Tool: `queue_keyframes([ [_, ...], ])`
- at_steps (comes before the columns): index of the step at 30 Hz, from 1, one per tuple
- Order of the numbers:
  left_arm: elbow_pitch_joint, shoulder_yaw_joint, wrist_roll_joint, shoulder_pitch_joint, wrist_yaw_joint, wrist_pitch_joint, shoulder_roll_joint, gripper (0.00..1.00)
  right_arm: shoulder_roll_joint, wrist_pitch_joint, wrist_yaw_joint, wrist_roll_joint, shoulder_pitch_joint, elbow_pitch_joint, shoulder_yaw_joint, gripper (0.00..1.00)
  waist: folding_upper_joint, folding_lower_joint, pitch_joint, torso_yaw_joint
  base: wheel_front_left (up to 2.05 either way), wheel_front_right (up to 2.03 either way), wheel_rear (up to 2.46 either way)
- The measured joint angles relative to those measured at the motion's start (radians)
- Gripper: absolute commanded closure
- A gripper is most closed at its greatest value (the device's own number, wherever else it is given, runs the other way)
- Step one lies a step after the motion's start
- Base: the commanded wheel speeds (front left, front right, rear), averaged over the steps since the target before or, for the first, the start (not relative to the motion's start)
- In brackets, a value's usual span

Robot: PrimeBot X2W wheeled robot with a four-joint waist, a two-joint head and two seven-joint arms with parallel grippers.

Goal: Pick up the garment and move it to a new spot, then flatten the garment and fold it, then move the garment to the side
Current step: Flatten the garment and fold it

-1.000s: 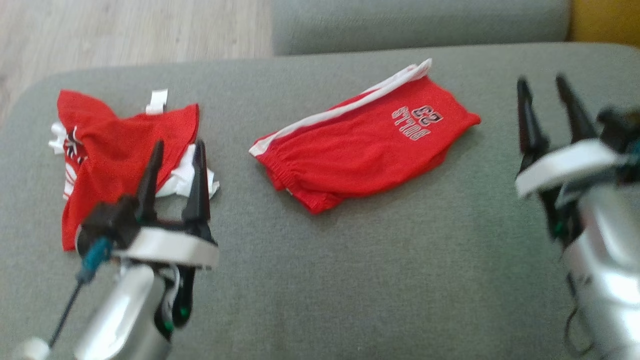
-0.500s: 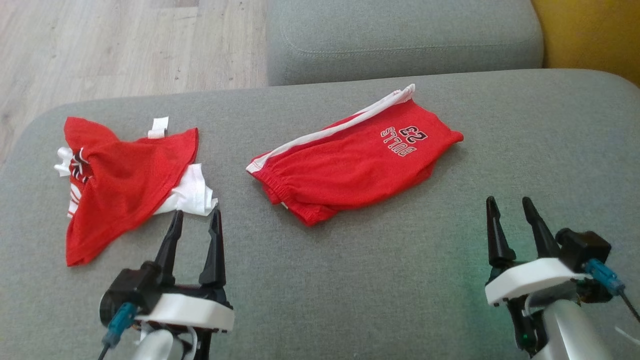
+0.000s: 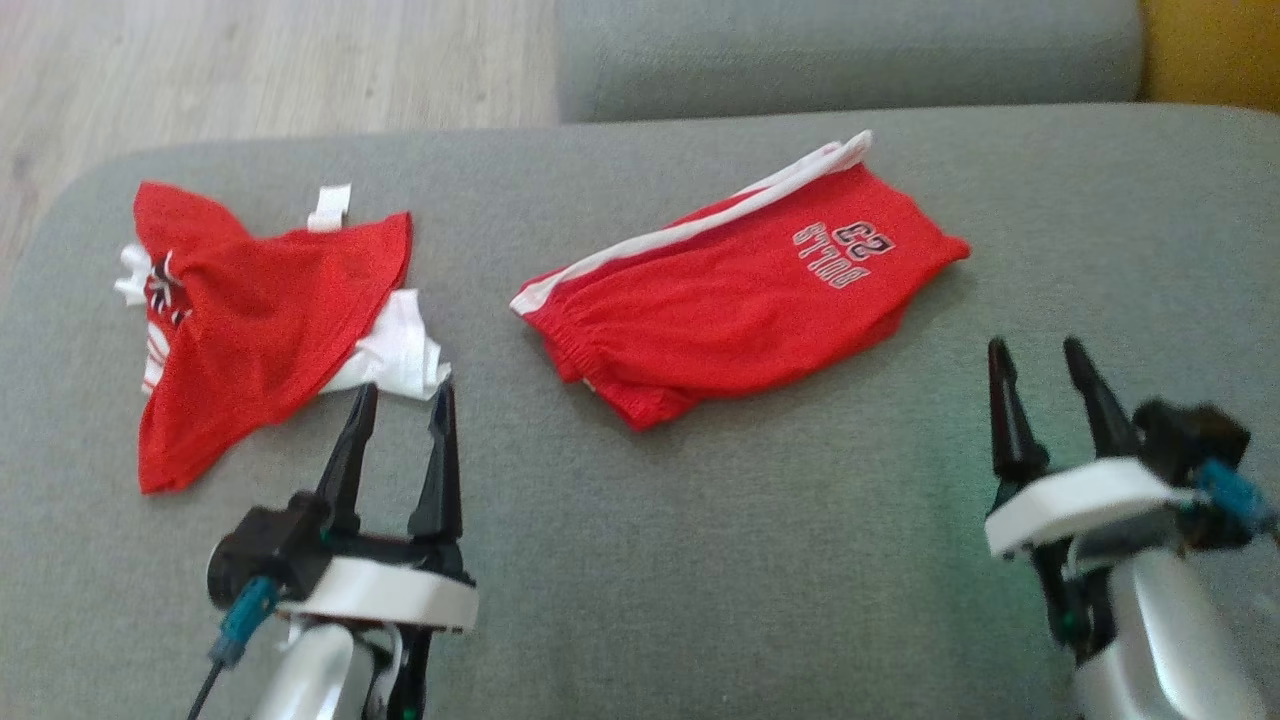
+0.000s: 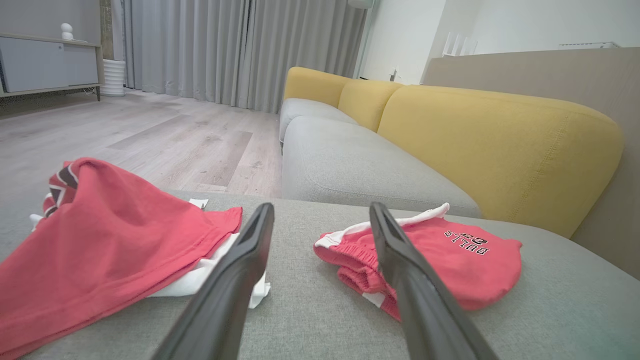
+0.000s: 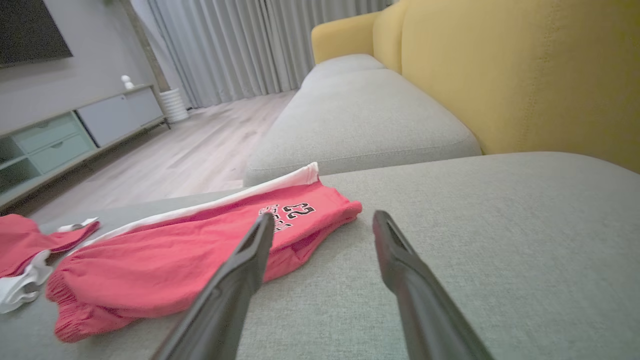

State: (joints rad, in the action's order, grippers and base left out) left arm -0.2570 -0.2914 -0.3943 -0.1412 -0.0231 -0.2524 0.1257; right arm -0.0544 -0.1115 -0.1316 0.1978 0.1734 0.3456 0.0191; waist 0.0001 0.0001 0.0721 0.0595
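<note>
Where the grey sofa seat (image 3: pixel 700 560) rounds off toward the wooden floor (image 3: pixel 250 70), at the far left, a red and white top (image 3: pixel 250 320) lies crumpled in a heap. A white part pokes out from under the red cloth on its near right side. Just beside that white edge hangs the left gripper (image 3: pixel 405 390), its two dark fingers spread wide with nothing between them. The tips come very close to the cloth, though I can't tell whether they touch it. From the left wrist the fingers frame bare cushion, with the top off to one side and the other garment off to the other.

Further right, about the middle of the seat, a pair of red shorts (image 3: pixel 740 310) lies folded flat. A white stripe runs along its far edge, the gathered waistband is at its left end and the printed lettering is near its right end. Neither gripper touches it.

To the right of the shorts, the right gripper (image 3: pixel 1035 348) hovers over bare seat, jaws wide apart and empty. Behind sits a second grey cushion (image 3: pixel 850 50), and at the far right a yellow backrest (image 3: pixel 1210 40).
</note>
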Motion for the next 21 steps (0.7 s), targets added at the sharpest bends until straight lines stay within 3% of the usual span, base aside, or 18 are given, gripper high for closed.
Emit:
queue_keyframes([
  [5,-0.005,0.002,0.022,-0.061,-0.024,0.000,-0.019,0.00,0.000,0.079,0.000,-0.052,0.123,0.030,0.059,0.00,0.0000,0.0001,0.055,0.033,0.00,0.00,0.00],
  [13,-0.027,-0.004,0.035,-0.135,-0.051,0.000,-0.050,0.00,0.000,0.178,0.000,-0.032,0.350,0.231,0.229,0.00,-0.0001,0.0002,0.150,0.106,0.00,0.00,0.00],
  [21,-0.047,-0.015,0.035,-0.188,-0.074,0.000,-0.072,0.00,-0.002,0.232,0.000,-0.205,0.520,0.438,0.427,0.00,-0.0001,0.0002,0.223,0.181,0.00,0.00,0.00],
])
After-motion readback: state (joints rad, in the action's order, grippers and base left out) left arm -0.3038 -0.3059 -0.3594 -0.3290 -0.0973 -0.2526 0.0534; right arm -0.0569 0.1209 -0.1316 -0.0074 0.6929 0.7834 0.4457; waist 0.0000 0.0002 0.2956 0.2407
